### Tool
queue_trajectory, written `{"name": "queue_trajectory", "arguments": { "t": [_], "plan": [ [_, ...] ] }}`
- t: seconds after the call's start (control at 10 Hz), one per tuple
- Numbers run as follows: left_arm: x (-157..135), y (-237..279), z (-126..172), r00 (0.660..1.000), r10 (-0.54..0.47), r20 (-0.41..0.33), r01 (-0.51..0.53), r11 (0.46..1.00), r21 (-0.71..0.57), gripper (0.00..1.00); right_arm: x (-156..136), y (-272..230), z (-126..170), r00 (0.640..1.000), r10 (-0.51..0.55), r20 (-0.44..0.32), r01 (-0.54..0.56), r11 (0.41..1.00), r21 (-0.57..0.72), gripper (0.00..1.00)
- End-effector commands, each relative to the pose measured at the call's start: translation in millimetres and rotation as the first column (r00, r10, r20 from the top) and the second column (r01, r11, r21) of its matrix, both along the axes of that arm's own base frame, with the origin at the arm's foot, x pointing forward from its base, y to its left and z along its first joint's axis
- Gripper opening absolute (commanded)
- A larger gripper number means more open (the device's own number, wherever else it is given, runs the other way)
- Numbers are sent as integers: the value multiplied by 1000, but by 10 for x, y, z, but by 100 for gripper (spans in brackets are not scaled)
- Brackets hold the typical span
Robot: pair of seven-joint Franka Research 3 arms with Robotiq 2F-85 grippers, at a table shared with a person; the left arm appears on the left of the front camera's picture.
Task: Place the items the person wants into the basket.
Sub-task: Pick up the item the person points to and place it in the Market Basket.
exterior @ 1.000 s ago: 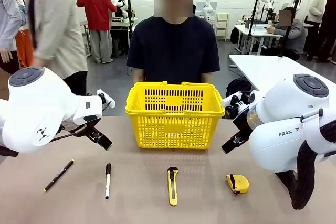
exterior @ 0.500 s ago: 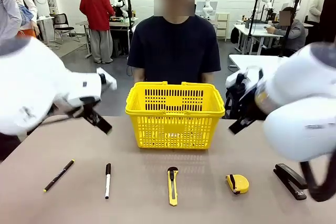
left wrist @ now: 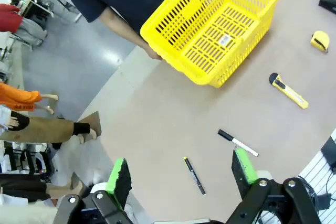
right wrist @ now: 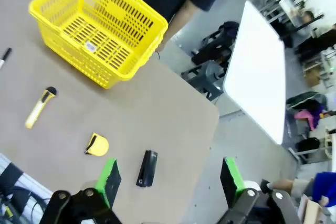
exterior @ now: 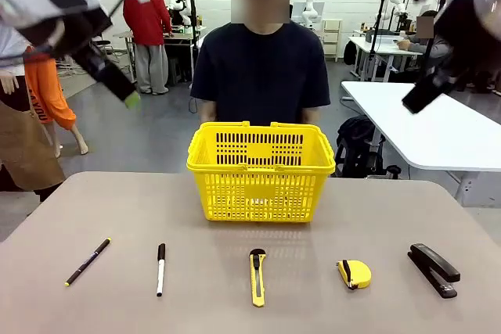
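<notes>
Utility knife looks light and stiff; pinch across its yellow body. Your left hand and right hand gape wide.

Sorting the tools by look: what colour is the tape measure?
Yellow with black trim; the tape measure shows best in the front view.

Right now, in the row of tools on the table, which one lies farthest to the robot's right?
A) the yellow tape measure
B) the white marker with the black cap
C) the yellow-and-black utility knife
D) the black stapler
D: in the front view the black stapler ends the row on the robot's right, past the yellow tape measure and the utility knife.
</notes>
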State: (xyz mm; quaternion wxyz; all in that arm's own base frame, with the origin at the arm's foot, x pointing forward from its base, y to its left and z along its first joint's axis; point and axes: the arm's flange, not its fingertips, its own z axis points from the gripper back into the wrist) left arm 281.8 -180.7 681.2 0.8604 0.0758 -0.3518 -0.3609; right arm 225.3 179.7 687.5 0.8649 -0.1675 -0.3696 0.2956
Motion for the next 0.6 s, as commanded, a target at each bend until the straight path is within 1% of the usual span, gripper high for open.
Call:
{"name": "queue_trajectory", "arguments": {
  "t": [0.0, 0.1, 0.3, 0.4, 0.5],
  "plan": [
    [160, -53, -143, 989, 86, 123, -94, 994, 61, 100, 308, 160, -108, 996, -42, 77, 46, 997, -59, 100],
    [0, 0, 0, 1000, 0, 0, 0, 1000, 0, 100, 0, 0, 0, 1000, 0, 0, 0, 1000, 0, 100],
    [0, 0, 0, 1000, 0, 0, 0, 1000, 0, 100, 0, 0, 0, 1000, 0, 0, 0, 1000, 0, 100],
    [74, -19, 28, 1000, 12, 29, -12, 1000, 18, 100, 77, 73, 61, 1000, 4, 9, -4, 1000, -16, 100],
    [253, 387, 141, 986, -104, -133, 91, 991, -102, 100, 222, -481, 57, 993, 96, -75, -85, 986, 141, 100]
  ]
}}
